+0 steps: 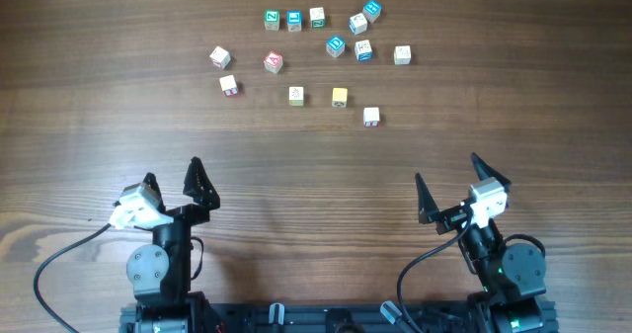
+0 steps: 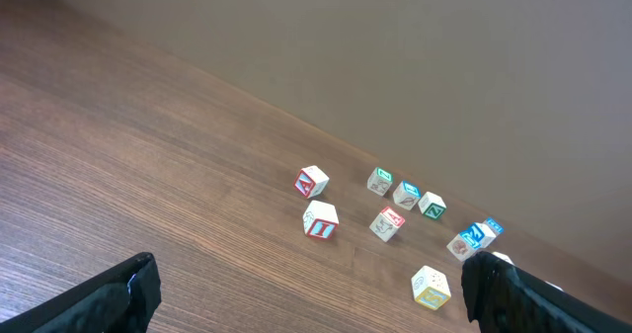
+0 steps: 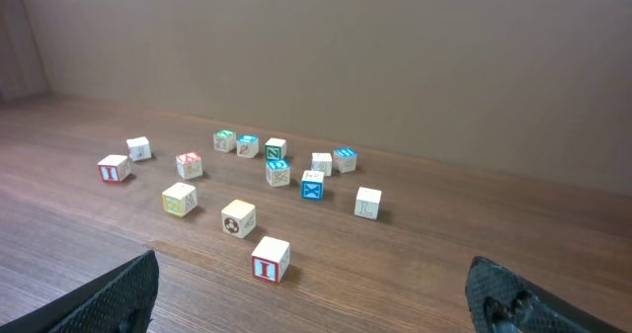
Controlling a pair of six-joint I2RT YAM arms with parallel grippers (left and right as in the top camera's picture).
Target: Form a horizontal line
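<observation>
Dark brown wood-grain table point(image 1: 99, 106) with a plain beige wall point(image 3: 395, 46) behind it, pretty basic setup. The little alphabet cubes point(image 1: 317, 17) sit scattered over the far middle of the tabletop, a loose bunch and not lined up. The yellow cube point(image 1: 339, 97) is on the near side of the bunch, and a cream cube point(image 1: 295, 95) sits near it on the left, roughly level with it but not touching. Left gripper point(image 1: 173, 173) and right gripper point(image 1: 446, 170) both hang at the near edge, jaws spread wide, holding nothing, well apart from the cubes
</observation>
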